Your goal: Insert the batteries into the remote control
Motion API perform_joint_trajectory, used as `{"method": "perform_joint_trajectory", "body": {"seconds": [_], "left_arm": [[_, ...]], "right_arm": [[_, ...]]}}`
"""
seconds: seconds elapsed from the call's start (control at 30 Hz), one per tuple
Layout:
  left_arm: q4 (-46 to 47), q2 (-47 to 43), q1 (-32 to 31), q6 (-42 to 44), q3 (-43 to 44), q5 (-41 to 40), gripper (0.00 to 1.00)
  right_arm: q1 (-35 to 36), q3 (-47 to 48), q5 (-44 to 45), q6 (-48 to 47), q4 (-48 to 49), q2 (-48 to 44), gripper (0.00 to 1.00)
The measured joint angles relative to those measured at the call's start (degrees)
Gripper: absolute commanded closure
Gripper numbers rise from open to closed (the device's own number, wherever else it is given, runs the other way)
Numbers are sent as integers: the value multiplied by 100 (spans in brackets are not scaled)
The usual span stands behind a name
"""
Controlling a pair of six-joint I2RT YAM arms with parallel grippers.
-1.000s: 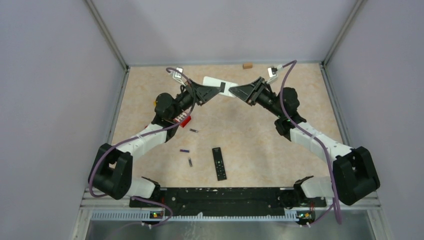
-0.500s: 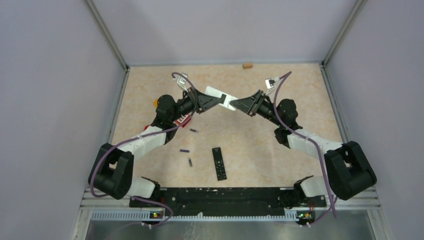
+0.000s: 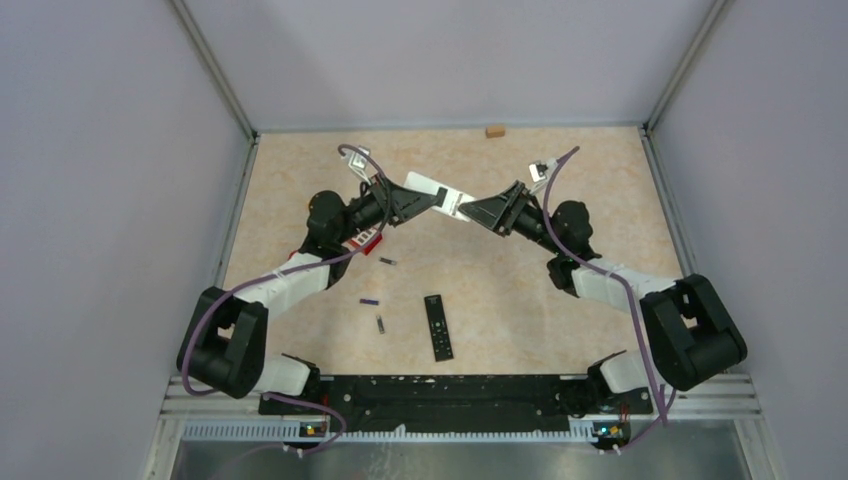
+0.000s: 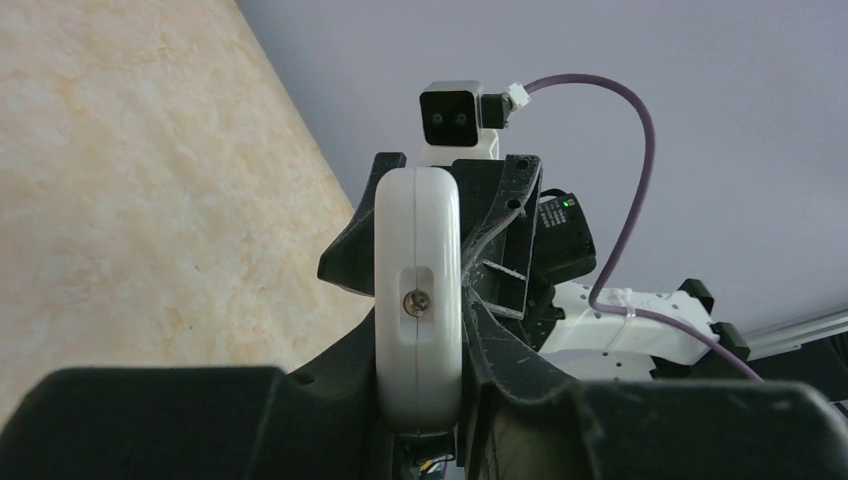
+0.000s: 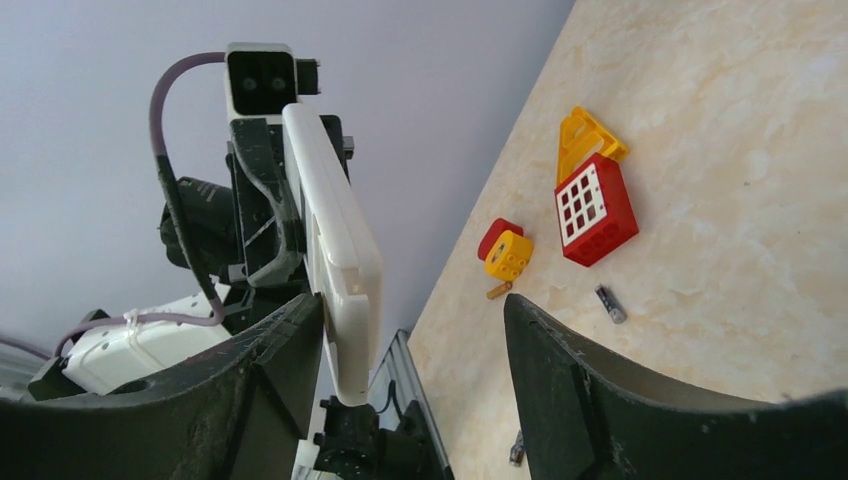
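Far middle, above the table (image 3: 500,290) | left claw (image 3: 437,198) pinches white remote (image 3: 422,184) | right claw (image 3: 468,208) spread wide, remote leans on one finger | remote's long side runs left to right | batteries (image 3: 388,261) (image 3: 369,301) (image 3: 380,323) lie near-left of both claws, closest to left arm (image 3: 290,280), by black remote (image 3: 437,327)

white remote (image 3: 428,185) ends hidden, batteries (image 3: 380,324) tiny
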Motion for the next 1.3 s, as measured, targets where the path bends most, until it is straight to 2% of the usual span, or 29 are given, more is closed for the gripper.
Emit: {"method": "perform_joint_trajectory", "body": {"seconds": [0.07, 0.3, 0.53, 0.93, 1.1, 1.3], "left_arm": [[-125, 0, 0, 177, 0, 4, 100], [-887, -2, 0, 918, 9, -131, 100], [-1690, -4, -87, 1626, 170, -378, 100], [-3095, -7, -485, 3053, 573, -1185, 100], [-3320, -7, -485, 3342, 581, -1320, 100], [-3473, -33, -485, 3633, 579, -1532, 100]], "right_arm": [[0, 0, 2, 2, -129, 9, 36], [2, 0, -33, 74, -481, 225, 57], [0, 2, -96, 470, -1003, 291, 71], [-13, 225, -179, 411, -2498, 188, 82], [-13, 98, -175, 317, -2570, -57, 95], [-13, 26, -7, -59, -2837, -175, 97]]}}
